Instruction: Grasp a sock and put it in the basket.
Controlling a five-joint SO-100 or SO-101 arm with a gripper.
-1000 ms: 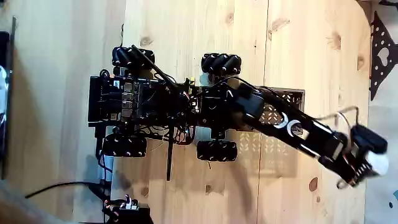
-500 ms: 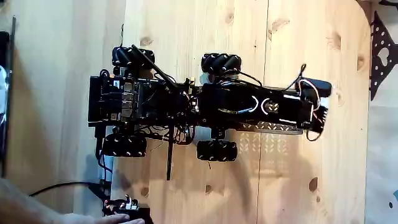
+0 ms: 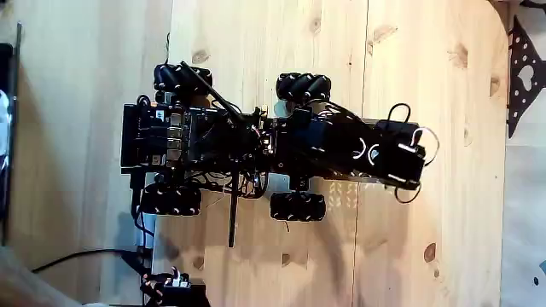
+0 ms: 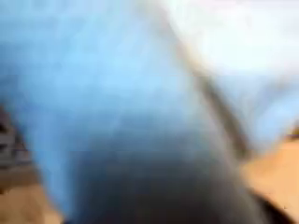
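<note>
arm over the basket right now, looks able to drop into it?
Probably yes: in the fixed view the arm lies folded right above the basket, nothing between them. Gripper state and any sock unclear; the wrist view is blurred.

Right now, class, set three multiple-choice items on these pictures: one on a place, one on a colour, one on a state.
1. In the fixed view, the arm lies
A. over the basket
B. past the table's left edge
C. under the wheels

2. The table is
A. white
B. light wood
C. green

3. The wrist view's picture is
A. sharp
B. black
C. blurred

Answers: 1 A, the lattice shows just below the arm. 2 B, pale planks with knots. 3 C, blue and white smears without edges.
</note>
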